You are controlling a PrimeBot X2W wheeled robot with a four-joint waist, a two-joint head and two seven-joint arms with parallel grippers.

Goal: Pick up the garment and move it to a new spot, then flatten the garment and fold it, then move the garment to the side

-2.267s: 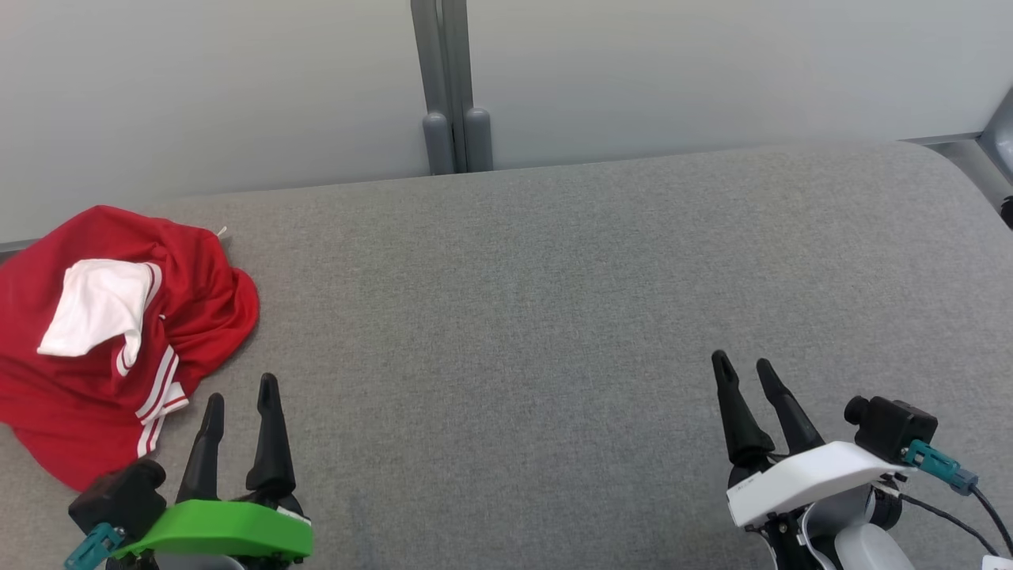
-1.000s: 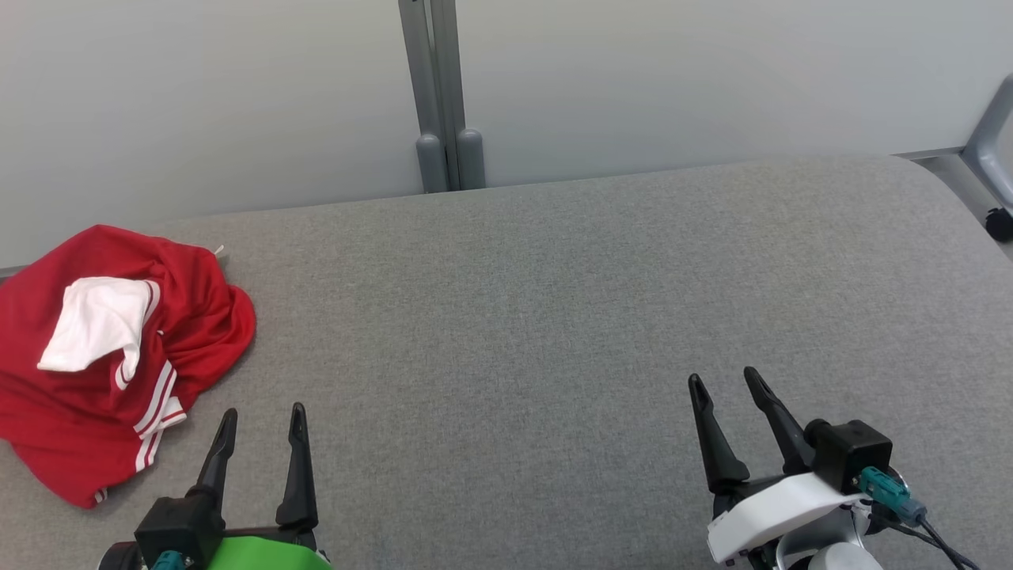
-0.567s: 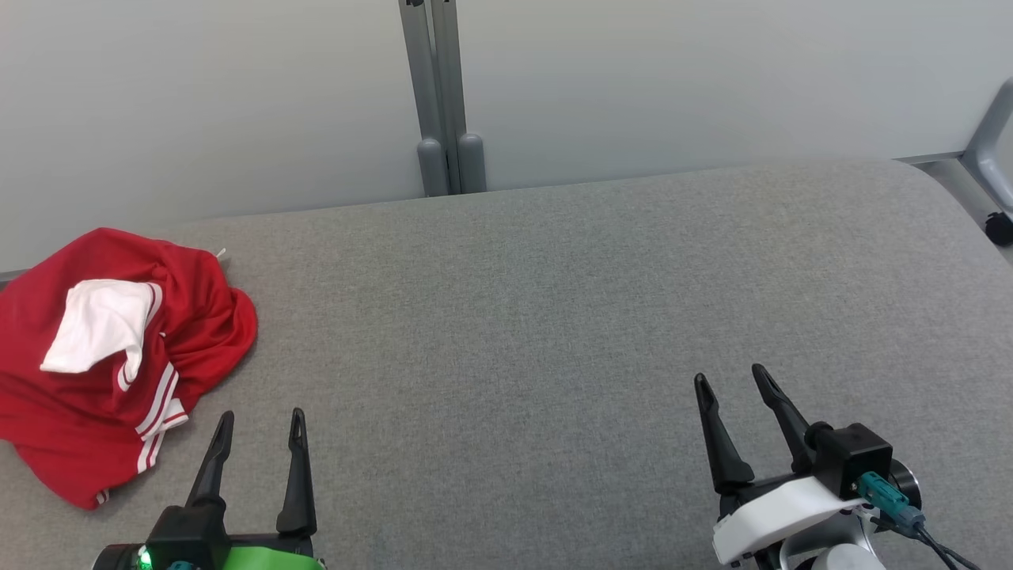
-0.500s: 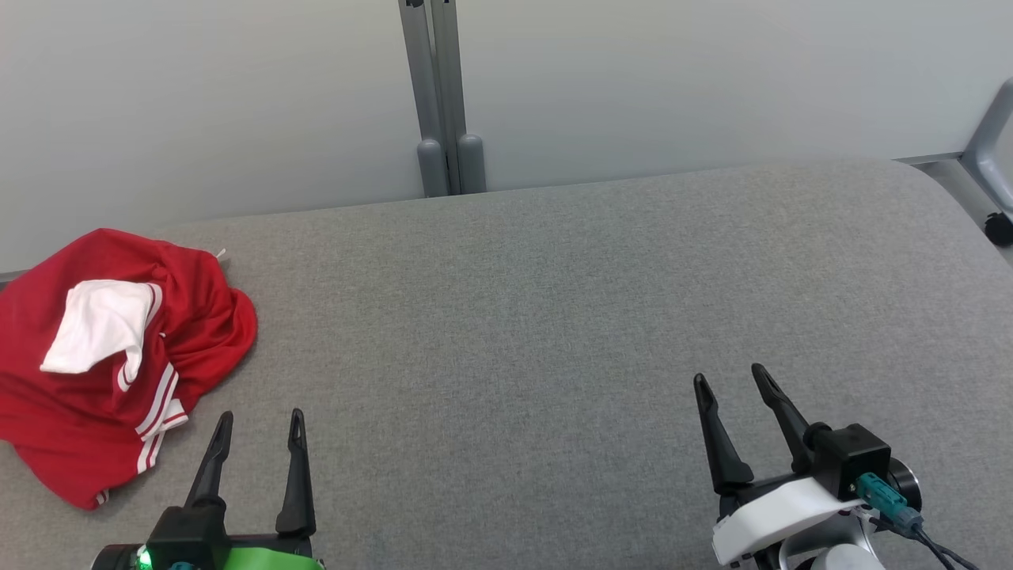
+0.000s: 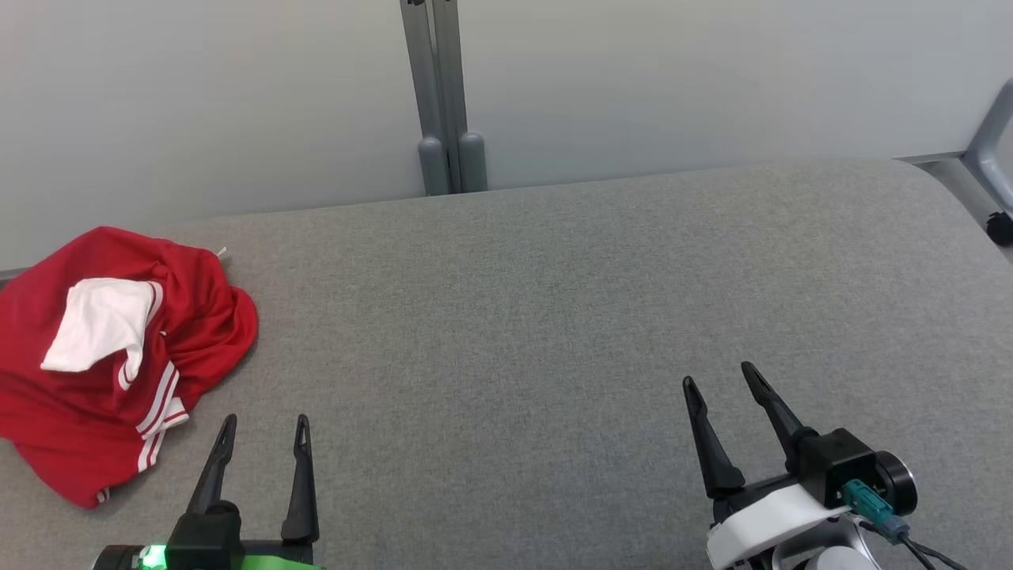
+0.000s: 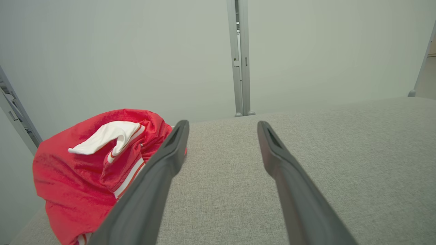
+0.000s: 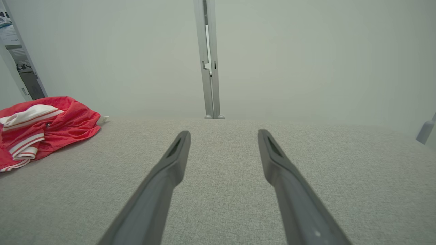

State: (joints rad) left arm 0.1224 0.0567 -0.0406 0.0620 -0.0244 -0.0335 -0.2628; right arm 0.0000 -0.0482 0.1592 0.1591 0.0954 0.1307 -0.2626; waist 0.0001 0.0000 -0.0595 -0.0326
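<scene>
While left gripper [image 5: 265,419] and right gripper [image 5: 717,374] are hanging spread, empty, red garment [image 5: 79,427] is lying far left, tag [image 5: 222,252] unreadable.

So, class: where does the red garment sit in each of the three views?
Head view: red garment far left, mid-height.
Left wrist view: red garment lower left.
Right wrist view: red garment at left edge, mid-height.
Shared landmark: grey upright post, top centre in all.

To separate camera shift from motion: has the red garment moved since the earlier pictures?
No. The red garment keeps its place against the grey post; the camera shifted.
</scene>
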